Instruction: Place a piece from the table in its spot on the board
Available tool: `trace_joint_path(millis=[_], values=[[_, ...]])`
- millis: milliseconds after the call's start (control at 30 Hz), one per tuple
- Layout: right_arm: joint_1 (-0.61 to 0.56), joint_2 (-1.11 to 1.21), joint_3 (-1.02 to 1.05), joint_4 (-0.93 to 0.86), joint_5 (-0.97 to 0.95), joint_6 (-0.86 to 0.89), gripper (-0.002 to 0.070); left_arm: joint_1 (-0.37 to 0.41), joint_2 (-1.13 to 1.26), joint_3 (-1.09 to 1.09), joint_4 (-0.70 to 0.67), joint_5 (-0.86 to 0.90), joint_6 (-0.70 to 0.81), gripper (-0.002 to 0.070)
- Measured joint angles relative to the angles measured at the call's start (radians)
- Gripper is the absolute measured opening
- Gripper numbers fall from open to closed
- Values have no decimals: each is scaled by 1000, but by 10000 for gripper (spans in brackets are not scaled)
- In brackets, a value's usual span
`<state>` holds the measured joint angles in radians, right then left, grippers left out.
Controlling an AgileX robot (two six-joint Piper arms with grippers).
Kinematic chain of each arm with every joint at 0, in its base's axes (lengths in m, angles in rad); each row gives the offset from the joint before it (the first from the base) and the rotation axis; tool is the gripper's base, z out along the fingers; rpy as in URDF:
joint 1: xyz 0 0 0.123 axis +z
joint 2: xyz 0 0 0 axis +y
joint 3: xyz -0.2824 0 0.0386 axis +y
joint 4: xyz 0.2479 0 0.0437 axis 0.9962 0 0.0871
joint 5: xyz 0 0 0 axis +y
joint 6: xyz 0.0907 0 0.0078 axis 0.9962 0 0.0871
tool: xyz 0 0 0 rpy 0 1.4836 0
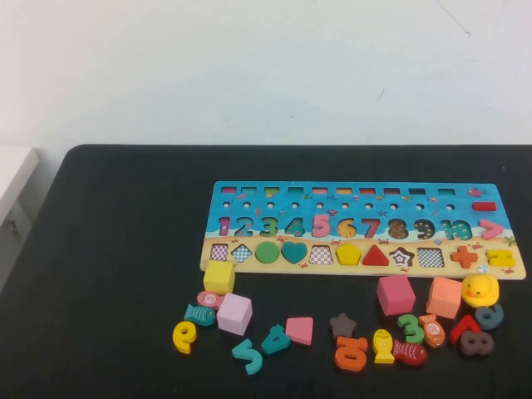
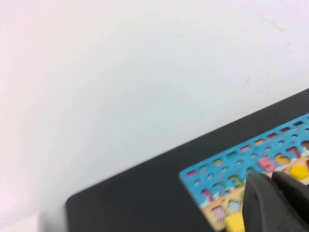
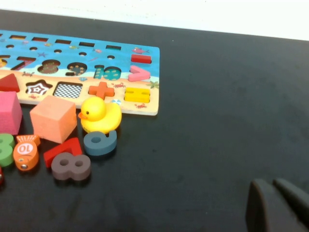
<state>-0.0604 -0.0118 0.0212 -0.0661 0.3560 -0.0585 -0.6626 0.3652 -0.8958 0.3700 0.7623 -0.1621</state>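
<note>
The yellow pentagon piece [image 1: 348, 253] lies flat in its five-sided place in the sandy lower strip of the board [image 1: 349, 195], between a checkered recess and a red triangle. In the left wrist view the same piece [image 2: 299, 171] shows on the board [image 2: 227, 164]. My left gripper [image 2: 271, 177] is held up short of the board, shut and holding nothing. My right gripper [image 3: 269, 183] is shut and empty over bare black table, off to the right of the board [image 3: 72, 50]. Neither arm shows in the high view.
Loose pieces lie in front of the board: a yellow cube [image 1: 219, 277], a pink cube [image 1: 234, 313], a flat pink piece [image 1: 299, 330], a brown star [image 1: 342, 324], a magenta cube [image 1: 396, 295], an orange cube [image 1: 445, 297], a yellow duck [image 1: 480, 290] and several numbers.
</note>
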Motion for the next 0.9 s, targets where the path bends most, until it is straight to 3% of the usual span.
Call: trace_joint_path(millis=[267, 767, 900], values=[[0, 0, 0, 0, 0, 0, 18, 0, 0, 320, 7, -389, -3, -1], [0, 0, 0, 0, 0, 0, 18, 2, -18, 623, -18, -406, -40, -1], [0, 0, 0, 0, 0, -1, 19, 50, -155, 705, -44, -411, -68, -1]])
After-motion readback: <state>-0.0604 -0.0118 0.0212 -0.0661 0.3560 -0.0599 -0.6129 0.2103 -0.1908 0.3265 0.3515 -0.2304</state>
